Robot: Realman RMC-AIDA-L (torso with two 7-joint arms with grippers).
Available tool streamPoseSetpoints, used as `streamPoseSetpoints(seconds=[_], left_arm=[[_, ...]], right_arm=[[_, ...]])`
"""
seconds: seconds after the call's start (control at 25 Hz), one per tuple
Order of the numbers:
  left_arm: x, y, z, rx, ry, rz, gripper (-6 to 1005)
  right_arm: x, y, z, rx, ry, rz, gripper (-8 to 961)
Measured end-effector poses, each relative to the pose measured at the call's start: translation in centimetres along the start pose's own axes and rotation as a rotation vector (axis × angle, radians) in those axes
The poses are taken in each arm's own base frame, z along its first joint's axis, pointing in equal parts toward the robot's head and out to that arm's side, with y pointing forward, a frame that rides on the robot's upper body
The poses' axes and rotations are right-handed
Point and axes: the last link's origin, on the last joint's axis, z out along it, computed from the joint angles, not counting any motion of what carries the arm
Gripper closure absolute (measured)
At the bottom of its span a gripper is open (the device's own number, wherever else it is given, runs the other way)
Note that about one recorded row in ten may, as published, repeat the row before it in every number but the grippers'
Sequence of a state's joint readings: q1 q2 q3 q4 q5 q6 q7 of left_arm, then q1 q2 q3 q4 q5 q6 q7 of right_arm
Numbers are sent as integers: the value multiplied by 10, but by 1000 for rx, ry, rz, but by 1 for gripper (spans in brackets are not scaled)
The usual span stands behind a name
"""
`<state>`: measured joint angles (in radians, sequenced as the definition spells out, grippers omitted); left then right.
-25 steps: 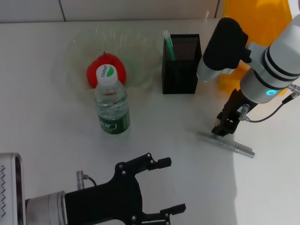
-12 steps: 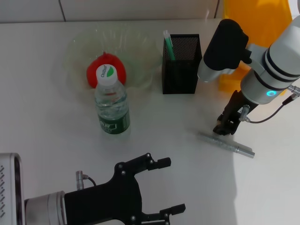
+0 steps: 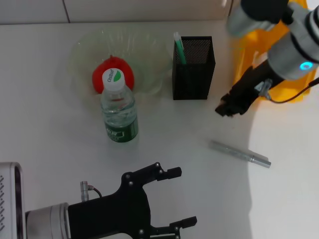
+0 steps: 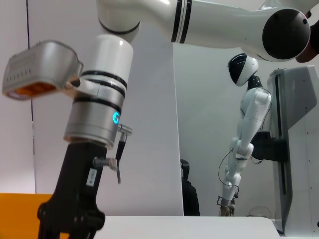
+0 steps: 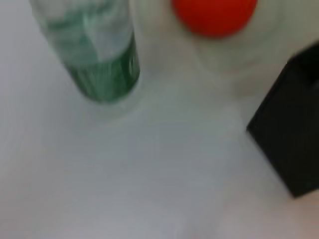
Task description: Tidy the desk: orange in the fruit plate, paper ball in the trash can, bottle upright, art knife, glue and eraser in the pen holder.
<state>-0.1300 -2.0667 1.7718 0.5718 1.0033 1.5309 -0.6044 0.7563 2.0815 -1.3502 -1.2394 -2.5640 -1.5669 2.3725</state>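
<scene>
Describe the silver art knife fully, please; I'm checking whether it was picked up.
The art knife is a slim, silver, metallic-looking stick lying flat on the white desk, angled, its farther end nearer the pen holder. A short band shows near its end toward the desk edge. Nothing touches it: the right pincer hangs above the desk between it and the pen holder, carrying nothing visible.

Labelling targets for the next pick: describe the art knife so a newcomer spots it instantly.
Start at the black mesh pen holder near the back of the white desk. Go toward the robot and slightly to its right: the art knife lies flat on bare desk, below the right hand. It is the only slim silver-grey stick lying down; the bottle stands upright.
</scene>
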Motion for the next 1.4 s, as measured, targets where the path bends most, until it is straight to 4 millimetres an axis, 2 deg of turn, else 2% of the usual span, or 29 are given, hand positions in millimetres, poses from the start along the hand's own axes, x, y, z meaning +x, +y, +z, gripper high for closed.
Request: streamPoseSetpoints(seconds=[0.16, 0.28, 0.36, 0.44, 0.56, 0.84, 1.0, 1.2, 1.4], left_arm=[[0, -1, 0, -2, 0, 2, 187], [0, -1, 0, -3, 0, 3, 186], [1, -1, 1, -4, 1, 4, 186], [1, -1, 1, -4, 1, 4, 187], [0, -1, 0, -3, 0, 2, 187], [0, -1, 0, -1, 0, 1, 187], [0, -1, 0, 0, -1, 1, 187], [-1, 0, 0, 2, -5, -1, 186], [-2, 1, -2, 6, -7, -5, 186]], right_arm=[[-15, -3, -41, 83, -130, -16, 662], [-27, -10, -60, 145, -207, -3, 650], [-35, -17, -66, 178, -255, 15, 642], [-42, -25, -63, 205, -290, 27, 634], [-48, -31, -48, 213, -293, 36, 621], [-53, -32, -14, 203, -246, 18, 593], [-52, -33, -7, 204, -239, 24, 576], [-51, -36, -8, 221, -246, 25, 556], [-44, -22, -20, 154, -178, 67, 322]])
